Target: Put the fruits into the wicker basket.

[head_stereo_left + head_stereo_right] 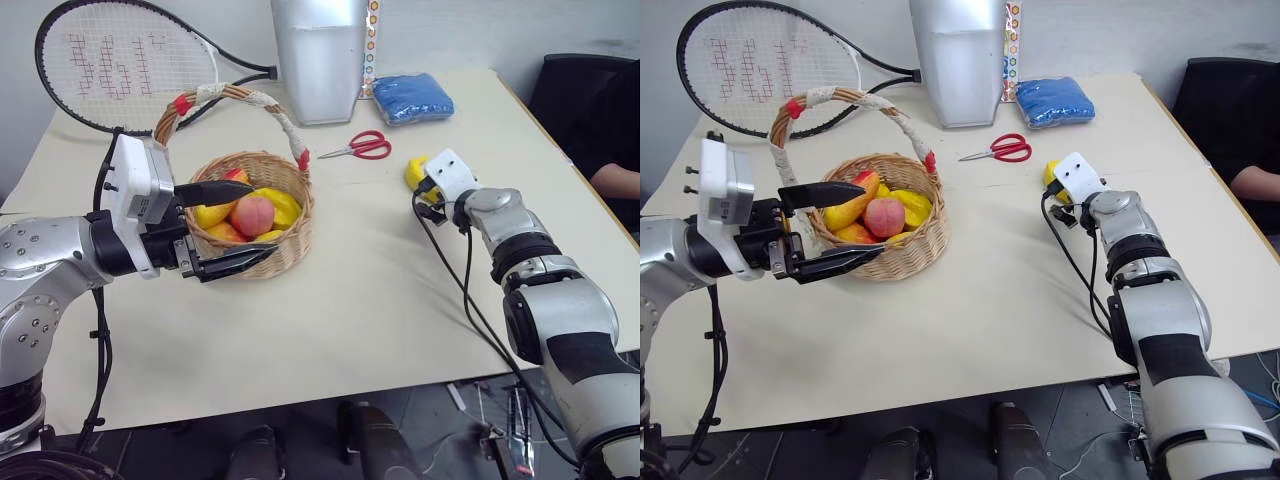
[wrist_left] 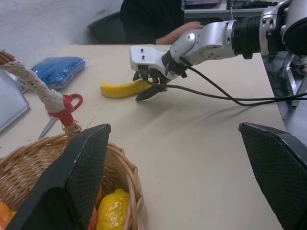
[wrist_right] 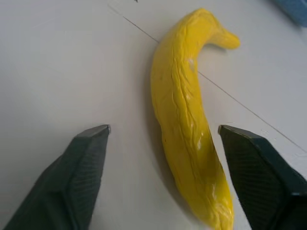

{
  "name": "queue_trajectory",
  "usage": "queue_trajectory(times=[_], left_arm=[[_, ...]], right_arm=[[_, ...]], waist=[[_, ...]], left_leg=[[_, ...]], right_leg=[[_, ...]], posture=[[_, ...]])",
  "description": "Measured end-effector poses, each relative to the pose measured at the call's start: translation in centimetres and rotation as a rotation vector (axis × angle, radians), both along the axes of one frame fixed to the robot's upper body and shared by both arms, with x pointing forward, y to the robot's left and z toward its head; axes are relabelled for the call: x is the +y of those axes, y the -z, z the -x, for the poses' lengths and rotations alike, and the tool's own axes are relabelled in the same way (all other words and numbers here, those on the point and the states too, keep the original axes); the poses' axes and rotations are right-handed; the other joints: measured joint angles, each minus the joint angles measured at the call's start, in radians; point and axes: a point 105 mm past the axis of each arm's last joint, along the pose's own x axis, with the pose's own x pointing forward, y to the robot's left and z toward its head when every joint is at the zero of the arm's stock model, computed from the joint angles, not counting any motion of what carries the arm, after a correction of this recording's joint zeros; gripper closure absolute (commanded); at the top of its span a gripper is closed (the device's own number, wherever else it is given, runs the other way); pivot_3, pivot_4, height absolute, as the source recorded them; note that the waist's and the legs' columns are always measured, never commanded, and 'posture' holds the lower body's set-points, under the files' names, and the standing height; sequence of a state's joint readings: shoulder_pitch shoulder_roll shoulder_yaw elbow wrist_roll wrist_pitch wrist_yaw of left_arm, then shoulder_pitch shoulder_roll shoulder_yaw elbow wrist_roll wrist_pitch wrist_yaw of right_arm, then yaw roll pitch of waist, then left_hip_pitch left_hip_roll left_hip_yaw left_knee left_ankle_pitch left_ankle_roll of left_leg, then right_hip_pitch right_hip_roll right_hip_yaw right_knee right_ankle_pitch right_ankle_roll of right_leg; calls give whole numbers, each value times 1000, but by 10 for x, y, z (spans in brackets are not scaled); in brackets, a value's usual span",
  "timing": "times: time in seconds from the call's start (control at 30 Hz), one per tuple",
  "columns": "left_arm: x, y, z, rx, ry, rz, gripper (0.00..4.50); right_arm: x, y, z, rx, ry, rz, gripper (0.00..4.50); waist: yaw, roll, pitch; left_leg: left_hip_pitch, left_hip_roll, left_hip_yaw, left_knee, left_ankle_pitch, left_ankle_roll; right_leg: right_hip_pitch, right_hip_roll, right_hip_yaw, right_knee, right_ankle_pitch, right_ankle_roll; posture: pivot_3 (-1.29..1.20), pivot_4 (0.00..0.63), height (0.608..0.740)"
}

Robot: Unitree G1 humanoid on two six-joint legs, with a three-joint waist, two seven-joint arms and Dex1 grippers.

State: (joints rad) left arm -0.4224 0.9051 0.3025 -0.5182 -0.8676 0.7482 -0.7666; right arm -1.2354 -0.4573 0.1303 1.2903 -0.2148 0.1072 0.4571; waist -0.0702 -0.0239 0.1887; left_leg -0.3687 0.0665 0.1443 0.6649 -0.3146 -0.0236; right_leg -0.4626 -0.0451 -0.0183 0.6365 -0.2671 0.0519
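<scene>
The wicker basket (image 1: 290, 235) stands left of the table's middle, its wrapped handle arching over it. Inside lie a pink-orange peach (image 1: 252, 213), a red-to-yellow mango (image 1: 214, 213) and other yellow fruits (image 1: 283, 205). My left gripper (image 1: 262, 218) hovers level at the basket's near-left side, open wide, its fingers (image 2: 81, 167) apart with nothing between them. A yellow banana (image 3: 184, 120) lies on the table at the right. My right gripper (image 3: 164, 128) is open and low over it, one finger on each side of the banana's near half, not closed on it.
Red-handled scissors (image 1: 358, 147) lie behind the basket and banana. A blue cloth (image 1: 412, 98), a silver container (image 1: 320, 55) and a tennis racket (image 1: 120, 65) sit along the far edge. A person (image 1: 615, 180) sits at the table's right side.
</scene>
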Motion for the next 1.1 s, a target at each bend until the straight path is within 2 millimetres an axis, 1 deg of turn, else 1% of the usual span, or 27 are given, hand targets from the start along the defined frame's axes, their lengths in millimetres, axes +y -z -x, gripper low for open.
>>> queue_trajectory(times=[0.13, 0.23, 0.3, 0.4, 0.47, 0.53, 0.6, 0.63, 0.7, 0.77, 0.83, 0.9, 0.97, 1.0, 1.07, 1.1], left_arm=[[0, 0, 0, 1, 0, -1, 0], [0, 0, 0, 1, 0, -1, 0], [0, 0, 0, 1, -1, -1, 0], [3, 3, -1, 12, -12, 4, 0], [6, 6, -1, 25, -23, 6, 0], [10, 6, -1, 28, -39, 11, 0], [16, 5, 0, 28, -58, 8, 0], [20, 5, 1, 33, -74, 7, 0], [30, 5, 4, 45, -103, -3, 0], [37, 5, 6, 55, -121, -1, 0], [45, 6, 9, 69, -152, -11, 0], [53, 4, 12, 70, -180, -13, 0], [59, 4, 15, 70, -198, -12, 0], [61, 5, 16, 75, -208, -10, 0], [62, 6, 17, 80, -213, -13, 0], [63, 6, 18, 83, -220, -12, 0]], right_arm=[[2, -4, -1, -20, -9, 2, 3339], [3, -5, -1, -24, -22, 3, 4227], [4, -5, -1, -22, -36, 3, 4376], [2, -6, 2, -4, -76, 1, 4376], [0, -8, 6, 4, -131, -1, 4376], [3, -13, 14, 25, -221, -32, 4376], [11, -20, 29, 64, -351, -94, 4376], [18, -23, 42, 94, -437, -127, 4376], [33, -33, 79, 169, -626, -177, 4376], [48, -45, 107, 213, -752, -202, 4376], [71, -56, 140, 248, -912, -204, 4376], [96, -65, 166, 263, -1058, -213, 4376], [124, -72, 179, 260, -1156, -249, 4376], [144, -78, 179, 242, -1186, -276, 4376], [173, -86, 181, 217, -1235, -291, 4376], [190, -92, 174, 186, -1233, -300, 4376]], waist=[[-12, 0, 0], [-15, 0, 0], [-16, 0, 0], [-15, 0, 0], [-14, 0, 0], [-13, 0, 0], [-11, 0, 0], [-10, 0, 0], [-6, 0, 0], [-7, 0, 0], [-9, 0, 0], [-12, 0, 0], [-13, 0, 0], [-16, 0, 0], [-13, 0, 0], [-13, -1, 0]], left_leg=[[0, 0, 0, 0, 0, 0], [1, 0, 0, 0, 0, 0], [1, 0, 0, 0, 0, 0], [1, 0, 0, 0, 0, 0], [1, 0, 0, 0, 0, 0], [0, 0, 0, 0, 0, 0], [0, 1, -1, -1, 0, 0], [1, 2, -3, -1, -1, -1], [0, 4, -3, -1, -2, -2], [1, 4, -3, 0, -2, -2], [2, 5, -2, 0, -2, -3], [3, 5, -1, 0, -2, -3], [4, 4, 0, 1, -2, -3], [5, 4, 1, 1, -2, -3], [5, 4, 1, 1, -2, -3], [5, 4, 1, 1, -2, -3]], right_leg=[[0, 0, 0, 0, 0, 0], [0, 0, 1, 1, 0, 0], [0, 0, 1, 0, 0, 0], [0, 0, 1, 1, 0, 0], [0, 1, 1, 1, 0, 0], [0, 1, 1, 1, 0, 0], [0, 0, 1, 1, 0, 0], [0, 0, 1, 2, 0, 1], [0, 0, 0, 2, 0, 1], [-1, 1, 0, 1, 0, 0], [0, 1, 0, 0, 0, 0], [0, 2, 0, 1, 0, -1], [0, 2, 1, 2, -1, -1], [0, 2, 3, 3, 0, -2], [-1, 2, 3, 5, -2, -4], [-2, 2, 3, 6, -2, -5]], posture=[[0, 150, 740], [0, 150, 740], [0, 150, 740], [0, 150, 740], [0, 150, 740], [0, 150, 740], [0, 150, 740], [0, 150, 740], [0, 150, 740], [0, 150, 740], [0, 150, 740], [0, 150, 740], [0, 150, 740], [0, 150, 740], [0, 150, 740], [0, 150, 740]])
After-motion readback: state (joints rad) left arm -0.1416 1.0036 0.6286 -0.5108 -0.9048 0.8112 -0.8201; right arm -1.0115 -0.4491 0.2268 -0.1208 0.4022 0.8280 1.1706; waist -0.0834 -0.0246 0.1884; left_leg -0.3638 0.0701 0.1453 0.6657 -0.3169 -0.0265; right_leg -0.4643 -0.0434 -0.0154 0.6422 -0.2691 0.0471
